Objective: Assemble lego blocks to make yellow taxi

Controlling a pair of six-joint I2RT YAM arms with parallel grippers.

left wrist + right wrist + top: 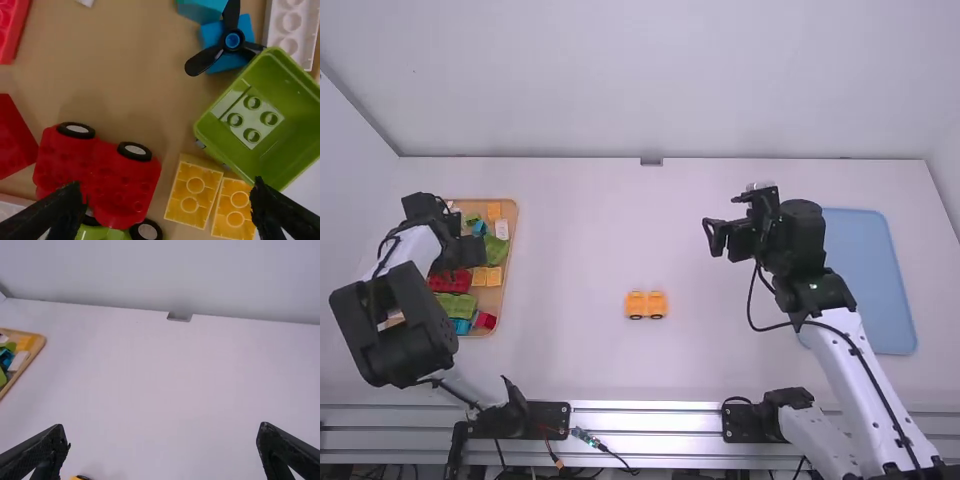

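My left gripper [458, 254] is over the wooden tray of blocks in the high view; in the left wrist view the same gripper [167, 205] stands open above the blocks. Between and beyond its fingers lie two yellow blocks [194, 191], a red wheeled base [97, 172] and a green box-shaped piece [295, 125]. On the table's middle rests an orange-yellow wheeled car base [646, 304], whose edge [80, 477] also peeks in at the right wrist view's bottom. My right gripper [714, 238] hangs above the table, up and right of that base; its fingers are apart with nothing between them [162, 450].
The wooden tray [512, 225] stands at the left with red, green, blue and white blocks, including a blue block with a black propeller [232, 41]. A light blue tray [880, 280] lies at the right, partly behind the right arm.
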